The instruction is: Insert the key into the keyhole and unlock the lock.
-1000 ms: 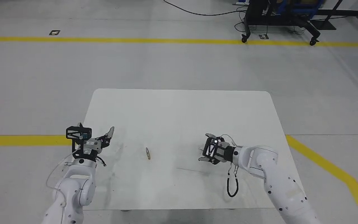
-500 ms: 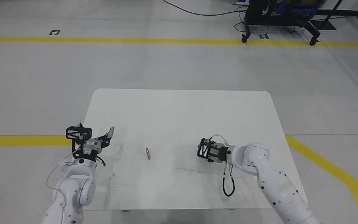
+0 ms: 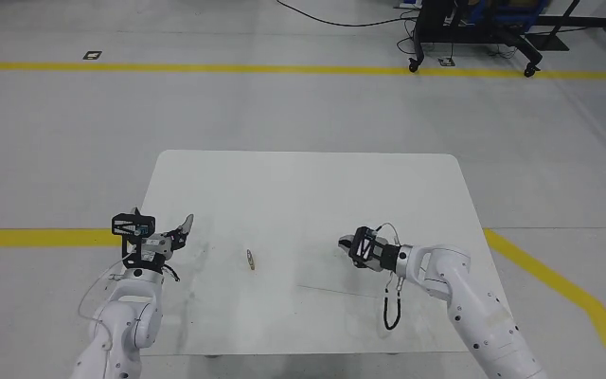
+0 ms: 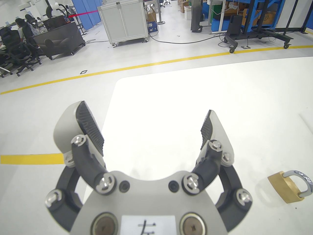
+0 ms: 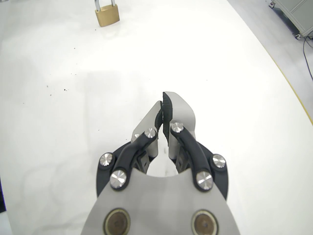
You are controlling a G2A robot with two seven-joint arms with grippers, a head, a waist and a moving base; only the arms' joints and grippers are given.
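Padlock [image 3: 250,258] stands upright on the white table [image 3: 312,189] between both arms. Left gripper [image 4: 146,121] hovers near it, fingers spread, probably to steady it. Right gripper [image 5: 164,103] is pinched together; I can't see a key.

Your count: one brass padlock with a silver shackle [image 5: 106,13]; one white rectangular table [image 3: 312,189]; two grey metal grippers, namely left gripper [image 4: 146,118] and right gripper [image 5: 163,100].
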